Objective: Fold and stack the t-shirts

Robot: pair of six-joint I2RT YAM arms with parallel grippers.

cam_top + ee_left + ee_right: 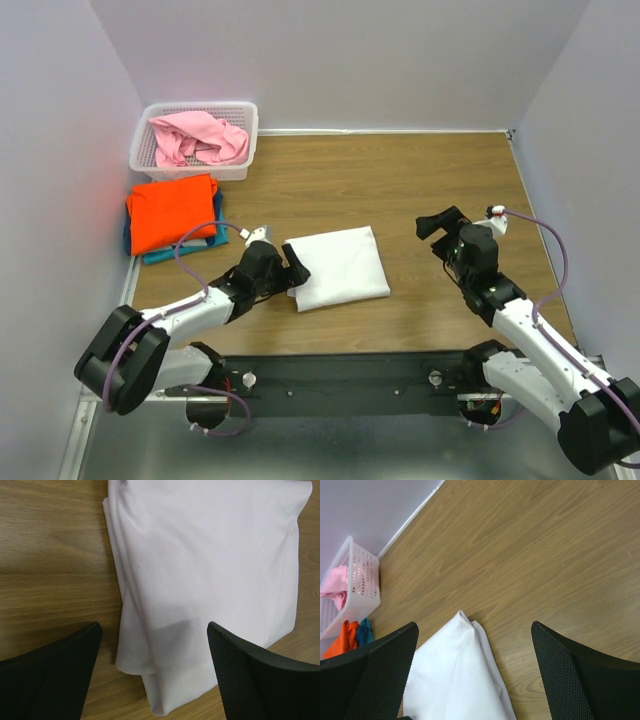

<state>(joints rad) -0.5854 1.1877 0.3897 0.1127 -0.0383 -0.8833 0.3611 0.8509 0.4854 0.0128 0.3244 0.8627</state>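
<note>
Far left, back corner of the wooden table (420,170): a white lattice basket (142,150), pushed up against the left wall. Holds the pink t-shirt (200,138), crumpled in a loose heap, not folded.

Just in front of the basket, flat on the wood: the orange t-shirt (170,210), folded into a rough rectangle. Lies on top of the teal t-shirt (182,253), visible only as a strip along the near and right edges.

Further right, near the table's middle: the left gripper (299,266), reaching in low from the near-left. Stands with jaws spread wide, grasping nothing. Brackets the left end of the white t-shirt (340,263), with folded cloth showing between the two fingers in the wrist view. Contact with the fabric: cannot tell.

Next, the white t-shirt itself: folded into a neat rectangle, lying flat and slightly askew on the wood, layered edges along its left side. Sits well apart from the orange-and-teal stack.

Far right: the right gripper (445,228), raised over bare wood, well clear of the white t-shirt. Stands released, jaws wide, empty. Faces back toward the shirt, with one white corner framed between the fingers in the wrist view.
</note>
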